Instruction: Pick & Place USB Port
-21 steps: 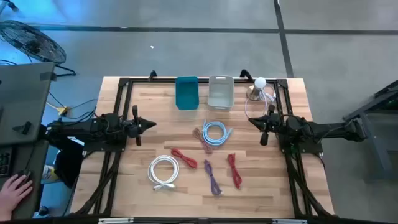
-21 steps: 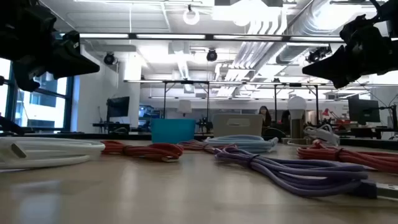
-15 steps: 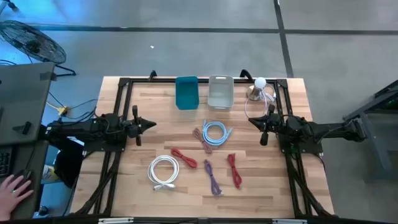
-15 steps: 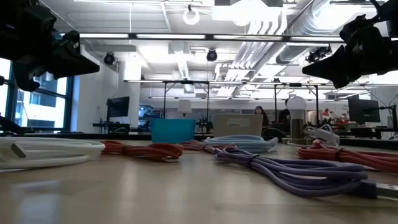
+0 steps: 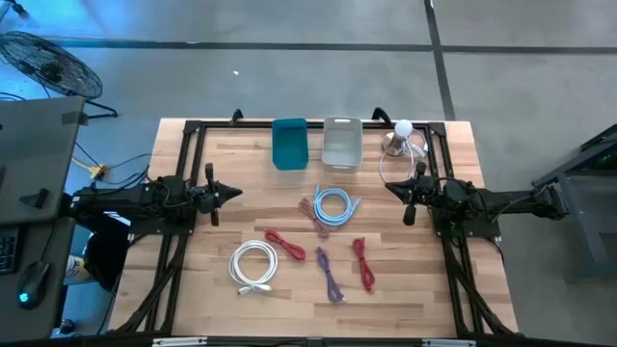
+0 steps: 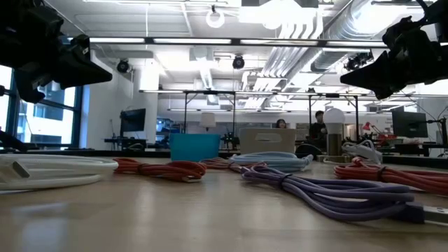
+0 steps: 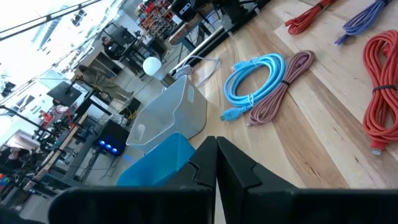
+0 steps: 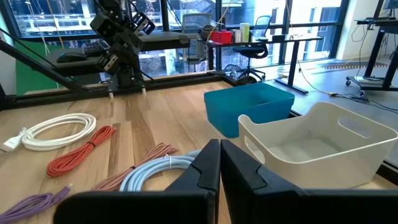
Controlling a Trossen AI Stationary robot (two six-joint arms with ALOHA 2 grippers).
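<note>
Several coiled USB cables lie flat on the wooden table: a white coil (image 5: 254, 265), two red ones (image 5: 285, 244) (image 5: 363, 263), a purple one (image 5: 330, 274), a light blue coil (image 5: 334, 205) and a mauve one (image 5: 314, 217) beside it. My left gripper (image 5: 236, 191) hovers shut over the table's left part, its fingers pointing right. My right gripper (image 5: 388, 187) hovers shut over the right part, pointing left. Both stay above the table (image 6: 98, 70) (image 6: 350, 77) and touch nothing. In the wrist views the fingertips meet (image 7: 216, 149) (image 8: 219, 152).
A blue bin (image 5: 289, 143) and a white bin (image 5: 341, 142) stand side by side at the far edge. A white lamp-like object (image 5: 400, 135) with a clear cord stands to their right. Black frame rails (image 5: 188, 164) run along the table's sides.
Both arms have kept still. A person's hand at the picture's lower left, beside the table, has drawn out of view, leaving a computer mouse there.
</note>
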